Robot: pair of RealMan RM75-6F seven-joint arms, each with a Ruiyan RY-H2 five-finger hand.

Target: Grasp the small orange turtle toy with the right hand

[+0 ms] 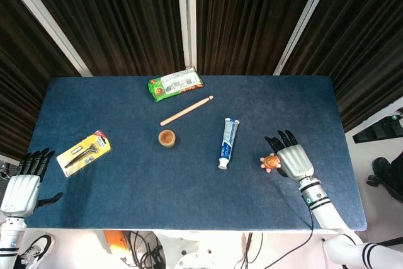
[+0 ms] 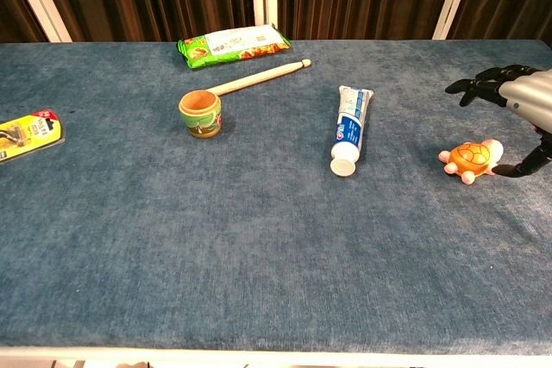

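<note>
The small orange turtle toy (image 2: 469, 159) sits on the blue table (image 2: 259, 247), near the right edge. The right hand (image 1: 295, 160) is just beside it, holding nothing — its fingers (image 2: 473, 87) are spread apart above the turtle, and the thumb tip is right by the shell; I cannot tell if it touches.

A toothpaste tube (image 2: 350, 131) lies a little way to the left of the turtle, cap toward the front. Nothing lies between the hand and the turtle.

Farther left stands a little wooden cup (image 2: 201, 114) — nothing can be seen inside it. A wooden stick (image 2: 259, 77) lies behind it, then a green snack bag (image 2: 233, 45). A razor in a yellow pack (image 1: 84, 152) lies far left, near the left hand (image 1: 24, 186), which holds nothing, fingers apart.
</note>
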